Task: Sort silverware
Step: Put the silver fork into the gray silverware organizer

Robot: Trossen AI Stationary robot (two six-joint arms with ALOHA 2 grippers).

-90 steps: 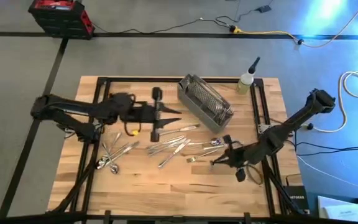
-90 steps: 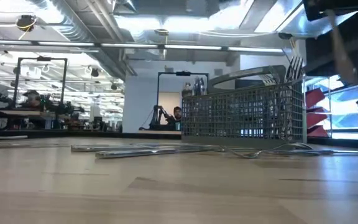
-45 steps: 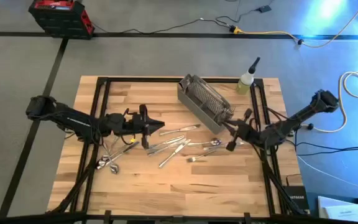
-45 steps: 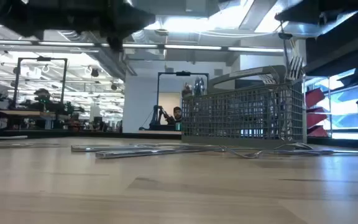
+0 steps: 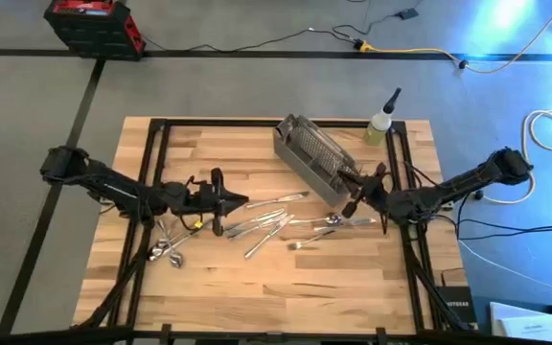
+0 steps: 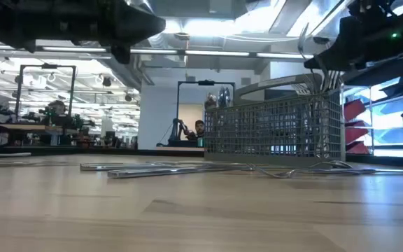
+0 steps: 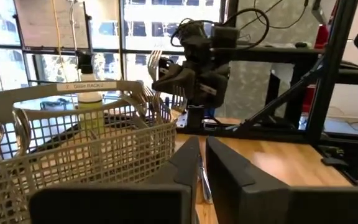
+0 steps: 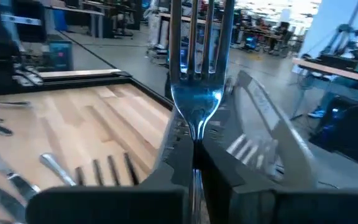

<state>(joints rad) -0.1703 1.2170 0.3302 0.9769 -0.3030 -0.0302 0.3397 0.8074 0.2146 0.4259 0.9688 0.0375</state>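
Right wrist view shows your right pincer (image 8: 192, 163) clenched on a fork (image 8: 199, 74); lower it into the basket (image 5: 316, 159). Left pincer (image 7: 202, 163) hangs slightly open, empty.

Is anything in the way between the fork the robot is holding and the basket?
Nothing visible blocks it. The right gripper holds the fork upright beside the mesh basket, whose top is open; forks already stand inside it.

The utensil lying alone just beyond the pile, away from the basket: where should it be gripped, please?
Probably mid-handle, straight down from above, jaws across its narrow width: the utensil lies flat on the table, apart from the pile, so both long sides are free.
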